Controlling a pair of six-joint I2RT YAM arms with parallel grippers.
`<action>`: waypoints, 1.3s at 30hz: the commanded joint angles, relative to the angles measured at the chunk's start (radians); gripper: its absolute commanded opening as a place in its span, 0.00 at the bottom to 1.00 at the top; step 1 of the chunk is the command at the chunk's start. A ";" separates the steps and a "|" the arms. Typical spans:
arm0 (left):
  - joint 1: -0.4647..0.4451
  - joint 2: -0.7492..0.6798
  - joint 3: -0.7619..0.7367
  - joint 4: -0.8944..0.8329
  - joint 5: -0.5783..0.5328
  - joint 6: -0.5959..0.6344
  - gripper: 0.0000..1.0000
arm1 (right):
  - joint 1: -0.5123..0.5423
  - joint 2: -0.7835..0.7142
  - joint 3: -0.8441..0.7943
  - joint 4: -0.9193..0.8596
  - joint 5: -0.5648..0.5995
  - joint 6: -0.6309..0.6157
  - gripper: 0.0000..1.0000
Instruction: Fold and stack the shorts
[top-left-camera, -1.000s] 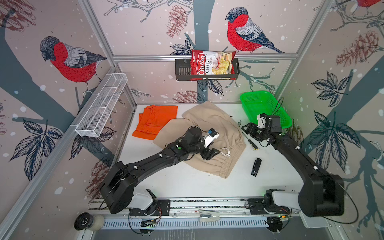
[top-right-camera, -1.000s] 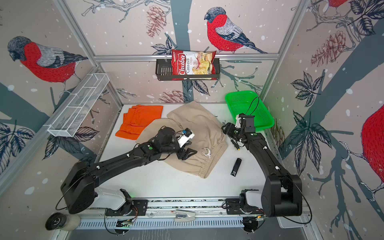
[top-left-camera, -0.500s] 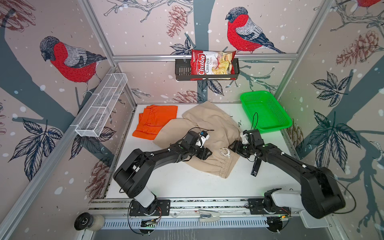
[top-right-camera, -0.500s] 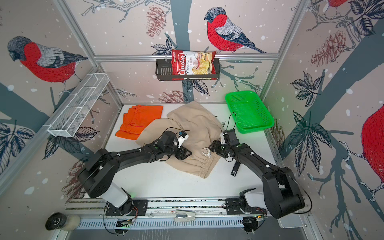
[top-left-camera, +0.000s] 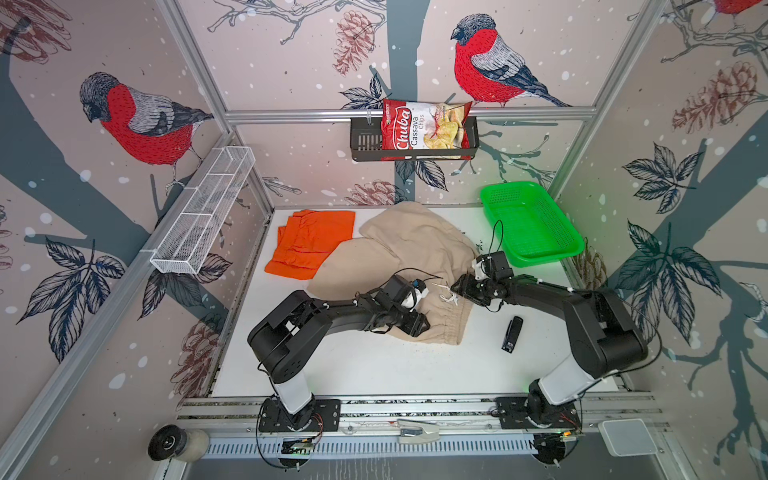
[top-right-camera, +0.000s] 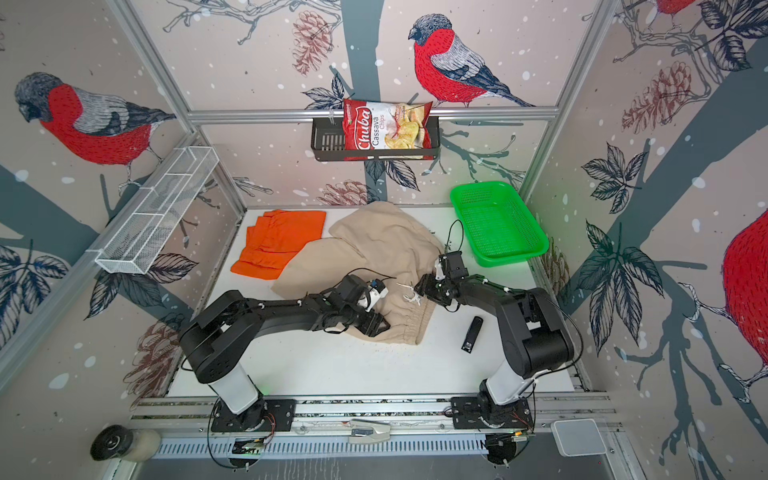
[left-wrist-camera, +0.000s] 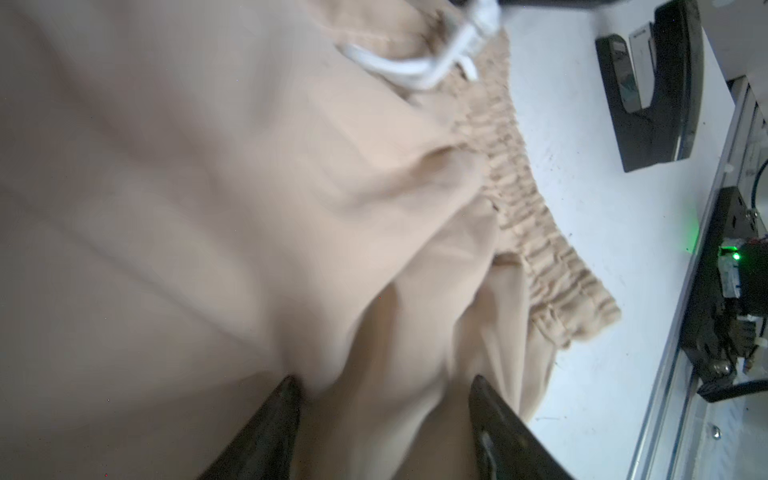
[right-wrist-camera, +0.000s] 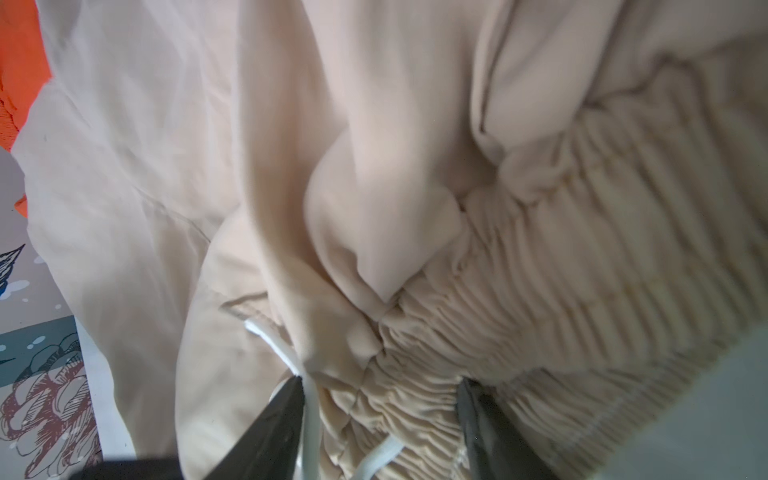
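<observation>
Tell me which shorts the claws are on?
The beige shorts: the left gripper and right gripper sit near their waistband; the orange shorts lie clear of both.

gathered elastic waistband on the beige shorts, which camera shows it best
The right wrist view: the beige gathered elastic waistband fills much of the frame, close enough to see each ruffle. The left wrist view shows only a narrower strip of it. In both top views it is a small band at the cloth's near edge.
</observation>
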 joint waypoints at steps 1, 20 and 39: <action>-0.020 -0.005 -0.012 -0.089 0.001 -0.035 0.66 | -0.017 0.060 0.052 -0.013 0.025 -0.069 0.61; -0.022 -0.116 0.071 0.039 -0.078 -0.035 0.65 | -0.174 -0.526 -0.282 -0.088 -0.272 0.196 0.63; -0.022 -0.094 0.025 0.097 -0.096 -0.090 0.65 | -0.017 -0.482 -0.563 0.284 -0.277 0.557 0.62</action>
